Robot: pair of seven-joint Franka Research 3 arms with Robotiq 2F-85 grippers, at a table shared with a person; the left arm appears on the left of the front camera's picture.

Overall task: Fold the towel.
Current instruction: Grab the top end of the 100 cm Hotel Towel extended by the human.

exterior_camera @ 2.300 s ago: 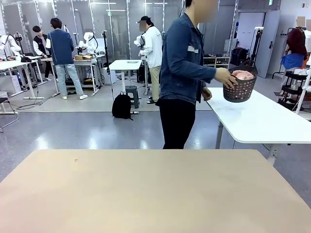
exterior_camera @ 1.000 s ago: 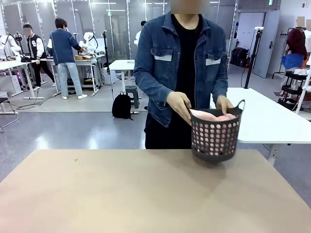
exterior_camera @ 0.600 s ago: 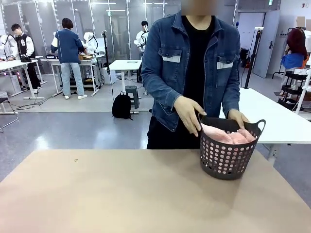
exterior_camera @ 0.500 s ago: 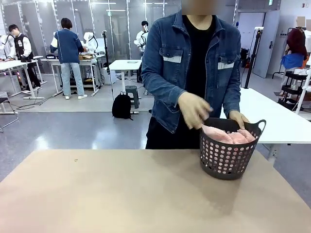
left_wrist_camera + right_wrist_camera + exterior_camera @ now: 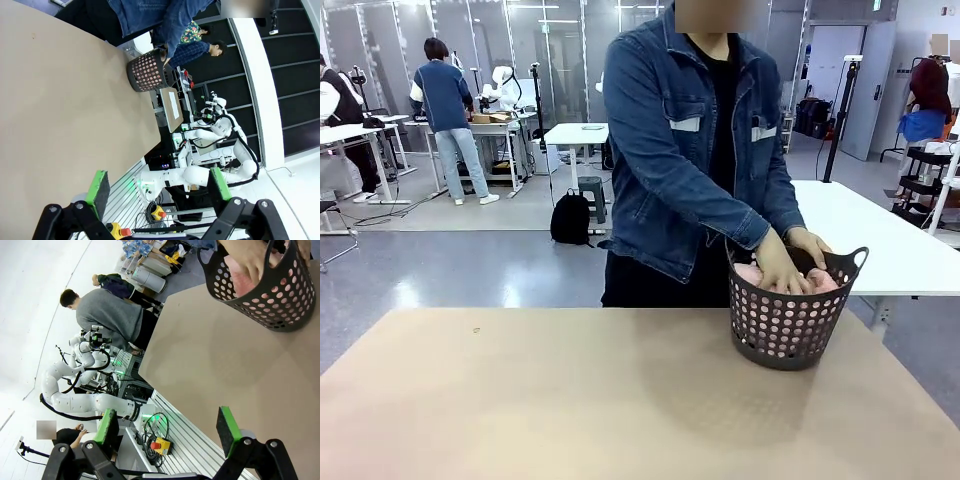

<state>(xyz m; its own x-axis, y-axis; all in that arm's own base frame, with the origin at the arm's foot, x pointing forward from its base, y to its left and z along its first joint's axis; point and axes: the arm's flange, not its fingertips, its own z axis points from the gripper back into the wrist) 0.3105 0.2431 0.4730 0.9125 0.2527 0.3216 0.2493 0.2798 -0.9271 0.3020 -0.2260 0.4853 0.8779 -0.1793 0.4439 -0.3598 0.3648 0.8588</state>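
Towel (image 5: 823, 283): being pressed by person's hands (image 5: 782, 268) inside black basket (image 5: 785, 325), far-right on table (image 5: 570, 400). Left gripper (image 5: 158, 184) & right gripper (image 5: 167, 427): being held w/ jaws spread wide, nothing betw. pads, well apart from towel.

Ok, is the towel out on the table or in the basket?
In the basket: the pink towel sits bunched below its rim, and the person's hands reach into it.
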